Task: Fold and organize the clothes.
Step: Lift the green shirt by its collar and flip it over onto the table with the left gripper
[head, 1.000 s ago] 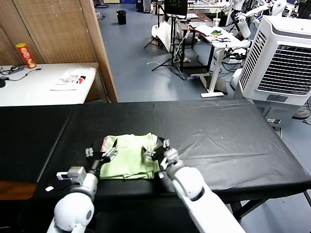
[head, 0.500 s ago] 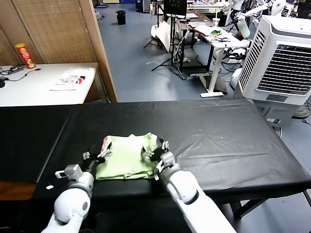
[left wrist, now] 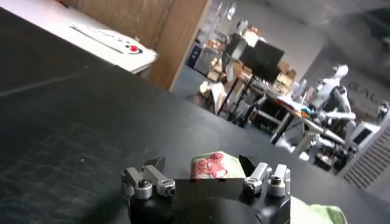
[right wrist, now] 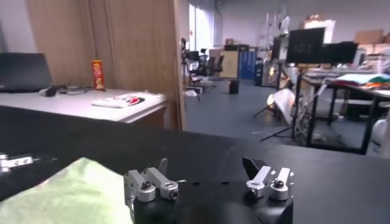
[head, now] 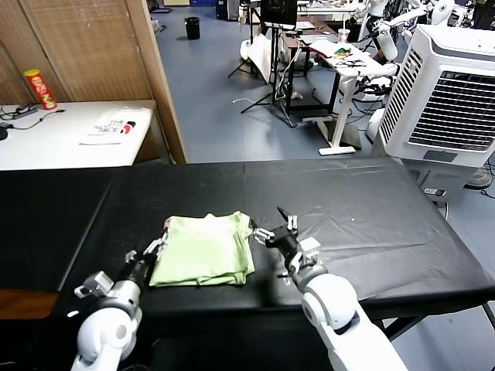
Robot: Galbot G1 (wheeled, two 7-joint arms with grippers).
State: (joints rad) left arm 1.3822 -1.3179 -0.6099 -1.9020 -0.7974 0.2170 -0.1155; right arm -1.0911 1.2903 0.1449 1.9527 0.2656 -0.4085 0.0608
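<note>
The pale light-green shirt lies folded in a compact rectangle near the front edge of the black table. My left gripper is open and empty just off the shirt's left edge. In the left wrist view its jaws stand apart, with the shirt's red-and-white print patch on the table beyond them. My right gripper is open and empty just off the shirt's right edge. In the right wrist view it holds nothing, and the shirt lies off to one side.
A white side table at the back left holds a white printed item and a red can. A wooden panel stands behind it. A white air cooler stands at the right. The table's front edge is close to both arms.
Both grippers have let go of the shirt and drawn away from it, the left toward the left front, the right toward the right. The shirt now lies flat and folded.
</note>
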